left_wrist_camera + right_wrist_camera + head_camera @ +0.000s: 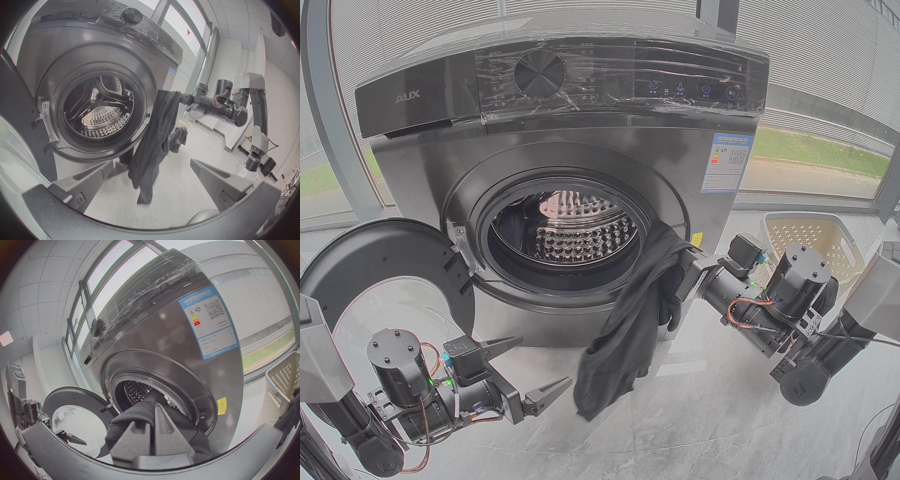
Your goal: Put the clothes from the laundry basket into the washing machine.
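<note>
Pinching black clothes (625,337) with the right pincer (147,415), just beside the washing machine (550,150) hole. Not inside yet. Holding nothing in the spread left pincer (544,359). Maybe more left by the laundry basket (819,234).

floor (700,431) — pale tile | washing machine (675,150) (door (381,262) open) | laundry basket (812,237) beside it
</note>
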{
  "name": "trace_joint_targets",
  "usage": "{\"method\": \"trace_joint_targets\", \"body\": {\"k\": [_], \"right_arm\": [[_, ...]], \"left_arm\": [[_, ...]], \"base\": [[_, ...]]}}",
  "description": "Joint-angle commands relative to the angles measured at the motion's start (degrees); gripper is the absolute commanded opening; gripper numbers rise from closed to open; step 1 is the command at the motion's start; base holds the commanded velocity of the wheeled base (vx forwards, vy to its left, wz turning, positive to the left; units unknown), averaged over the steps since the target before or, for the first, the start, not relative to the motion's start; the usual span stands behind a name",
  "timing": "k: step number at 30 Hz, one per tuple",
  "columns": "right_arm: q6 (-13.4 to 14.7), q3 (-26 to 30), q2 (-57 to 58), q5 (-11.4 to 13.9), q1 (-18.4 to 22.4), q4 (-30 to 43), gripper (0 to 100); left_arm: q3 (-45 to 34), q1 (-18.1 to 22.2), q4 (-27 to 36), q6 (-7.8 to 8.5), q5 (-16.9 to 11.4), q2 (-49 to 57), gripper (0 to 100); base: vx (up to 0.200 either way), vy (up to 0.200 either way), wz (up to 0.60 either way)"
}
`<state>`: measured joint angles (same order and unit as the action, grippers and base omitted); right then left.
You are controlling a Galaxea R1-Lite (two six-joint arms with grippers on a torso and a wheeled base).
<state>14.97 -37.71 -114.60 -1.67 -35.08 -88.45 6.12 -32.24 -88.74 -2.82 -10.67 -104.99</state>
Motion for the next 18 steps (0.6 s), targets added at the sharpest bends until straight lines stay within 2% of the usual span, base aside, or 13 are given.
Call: {"method": "trace_joint_targets", "body": {"k": [1, 6, 18], "right_arm": [[-0.03, -1.32, -1.15, -0.09, 1.25, -0.05, 0], [0.15, -0.79, -0.97, 0.44, 0.28, -0.14, 0], [0.06, -0.53, 1.58, 0.7, -5.87, -0.14, 0]], "left_arm": [[-1.02, -0.28, -0.03, 1.32, -0.32, -1.54, 100], [0.74, -0.36, -0.03, 1.15, -0.85, -3.3, 100], [12.95, -0.01, -0.12, 0.53, -0.32, -14.19, 100]], "base": [[0.0, 0.0, 0.0], [0.0, 0.0, 0.0], [0.0, 0.0, 0.0]]}}
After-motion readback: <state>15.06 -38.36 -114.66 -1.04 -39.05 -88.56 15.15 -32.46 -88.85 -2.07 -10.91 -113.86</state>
